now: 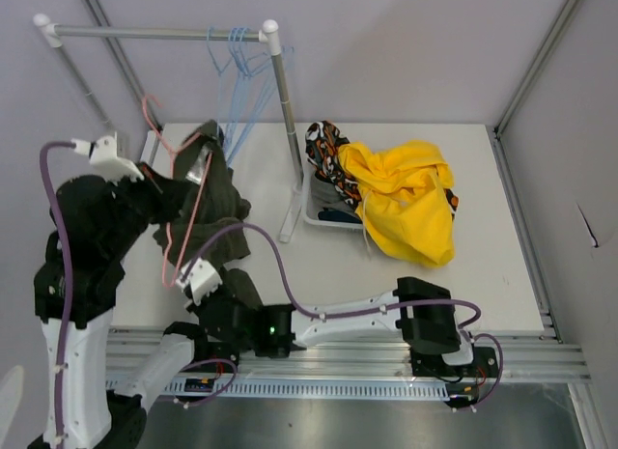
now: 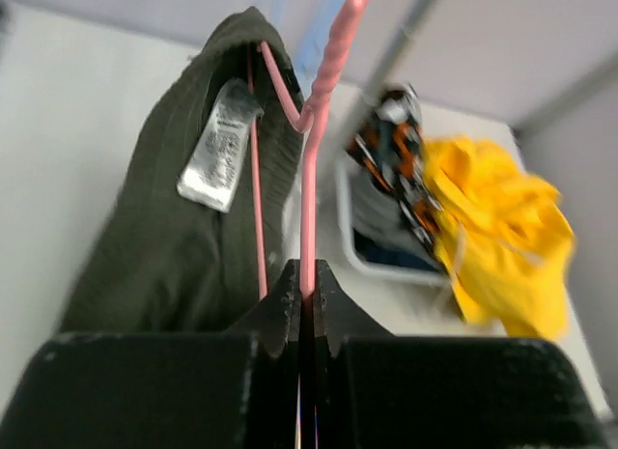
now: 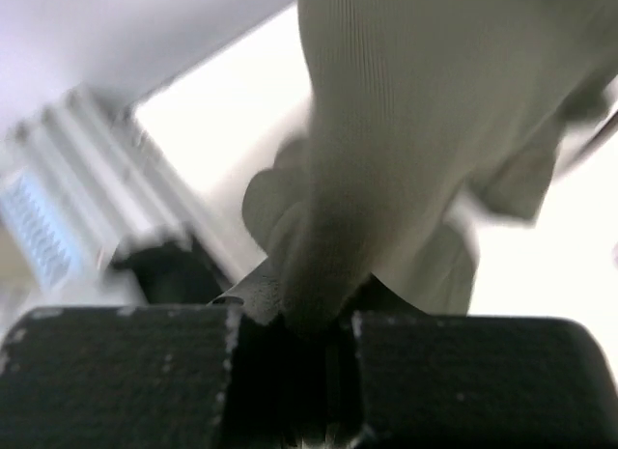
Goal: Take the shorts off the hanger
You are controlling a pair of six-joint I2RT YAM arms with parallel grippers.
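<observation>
Presently olive shorts [image 2: 145,237] hang on a pink hanger [image 2: 311,179]
Left tool [image 2: 307,280] pinches the hanger wire; right tool [image 3: 314,319] clamps the shorts' cloth

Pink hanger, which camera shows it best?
The left wrist view: the thin pink wire hanger runs up the middle, pinched in the left tool, with the olive green cloth shorts draped on it. The top view shows the hanger too, but smaller. The right wrist view shows just shorts, no hanger.
</observation>
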